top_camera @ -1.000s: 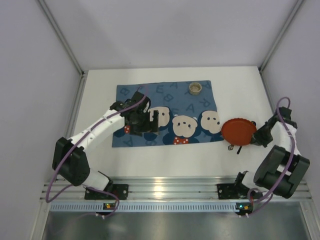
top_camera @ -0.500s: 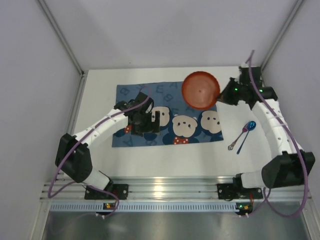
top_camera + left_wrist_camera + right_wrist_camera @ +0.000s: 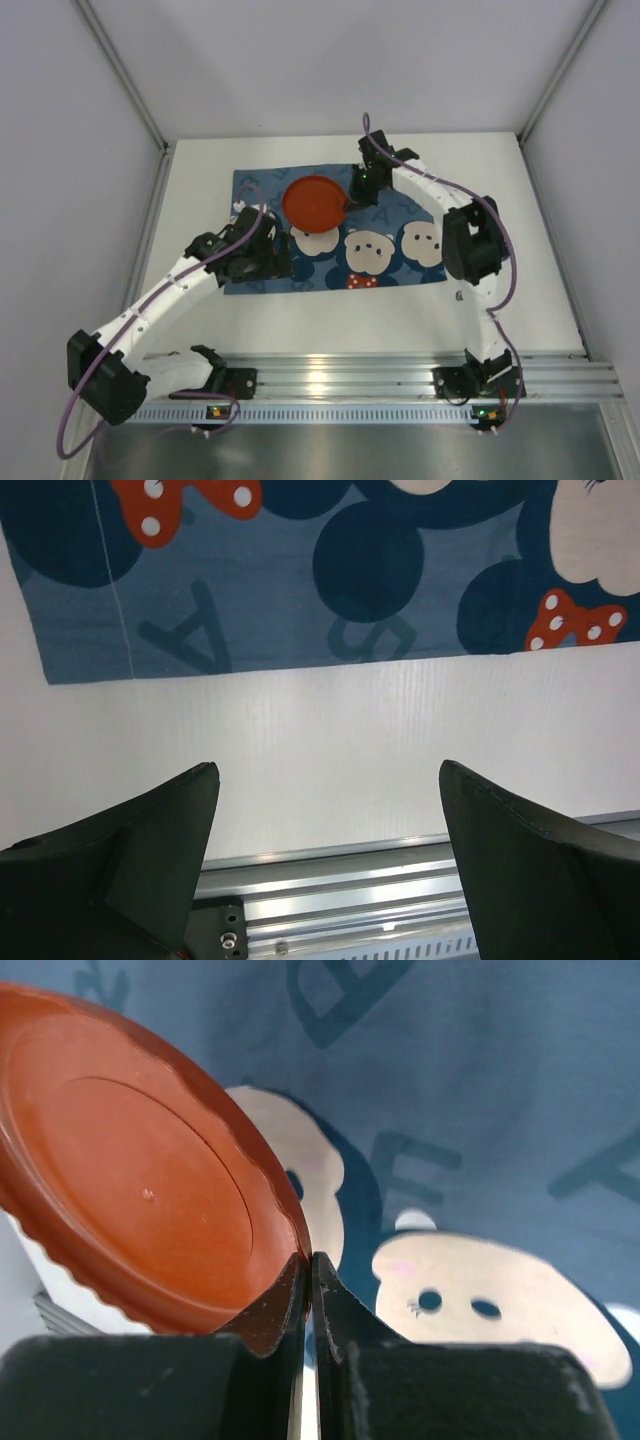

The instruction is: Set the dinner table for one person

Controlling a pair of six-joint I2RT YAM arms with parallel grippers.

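Top external, dinner table (image 3: pixel 400 315): white and matte, spanning the view beneath both arms.
Top external, blue mouse-print mat (image 3: pixel 400 195): lies flat on the dinner table, slightly left of centre.
Top external, red plate (image 3: pixel 313 203): over the mat's far left part, with the right gripper (image 3: pixel 348 197) at its right rim.
Left wrist, left gripper (image 3: pixel 325 775): fingers spread wide, grasping nothing. It is above bare table just beside the mat's near edge.
Right wrist, right gripper: fingers clenched on the red plate's scalloped rim, with the plate tilted above a mouse face on the mat.
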